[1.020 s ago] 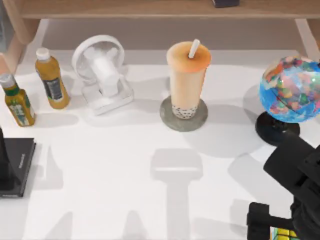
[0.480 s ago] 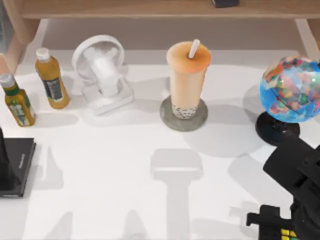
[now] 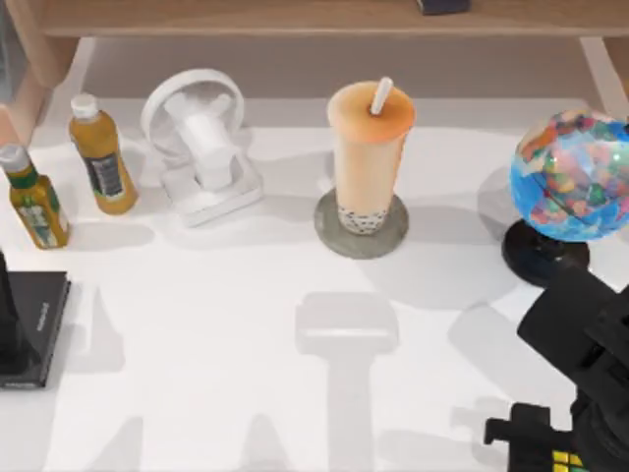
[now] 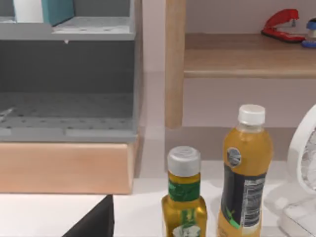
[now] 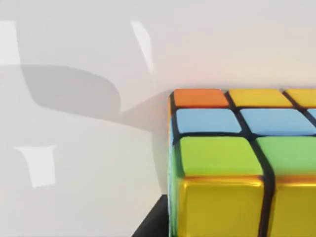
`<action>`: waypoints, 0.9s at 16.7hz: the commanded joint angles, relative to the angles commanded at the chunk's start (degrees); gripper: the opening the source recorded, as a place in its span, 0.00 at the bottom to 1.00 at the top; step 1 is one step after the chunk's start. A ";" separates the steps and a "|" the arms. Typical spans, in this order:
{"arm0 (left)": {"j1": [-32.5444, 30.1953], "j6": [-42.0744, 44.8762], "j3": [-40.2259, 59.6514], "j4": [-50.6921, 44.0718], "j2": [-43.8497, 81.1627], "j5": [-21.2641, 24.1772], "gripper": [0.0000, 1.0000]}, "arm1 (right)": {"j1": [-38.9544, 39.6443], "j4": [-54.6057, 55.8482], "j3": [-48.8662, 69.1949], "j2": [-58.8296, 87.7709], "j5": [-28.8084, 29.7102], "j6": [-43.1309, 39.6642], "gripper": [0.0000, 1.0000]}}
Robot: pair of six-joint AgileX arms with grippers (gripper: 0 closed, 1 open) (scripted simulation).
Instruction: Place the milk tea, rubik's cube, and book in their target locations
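Cube: the rubik's cube sits at 5 o'clock on the table.
Claw: the right gripper is right over it; grip cannot be told.
Nearer arm: the right one.
Milk tea: far off at 12 o'clock.

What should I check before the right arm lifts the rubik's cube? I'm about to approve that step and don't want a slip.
1. Right gripper at the rubik's cube, near the table's front right corner: ok.
2. Fingers closed firmly on the cube: cannot tell.
3. Cube resting flat on the white table: ok.
4. Globe standing just behind the right arm, a possible bump on the way up: not ok.
5. Milk tea already upright on its round coaster: ok.
6. Left arm parked at the table's left edge, out of the way: ok.
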 joint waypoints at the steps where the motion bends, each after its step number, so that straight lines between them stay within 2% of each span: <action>1: 0.00 0.00 0.00 0.00 0.00 0.00 1.00 | 0.00 0.00 0.00 0.00 0.00 0.00 0.00; 6: 0.00 0.00 0.00 0.00 0.00 0.00 1.00 | -0.04 -0.19 0.14 -0.20 0.03 0.04 0.00; 15: 0.00 0.00 0.00 0.00 0.00 0.00 1.00 | -0.14 -8.21 5.11 -3.25 0.04 -0.09 0.00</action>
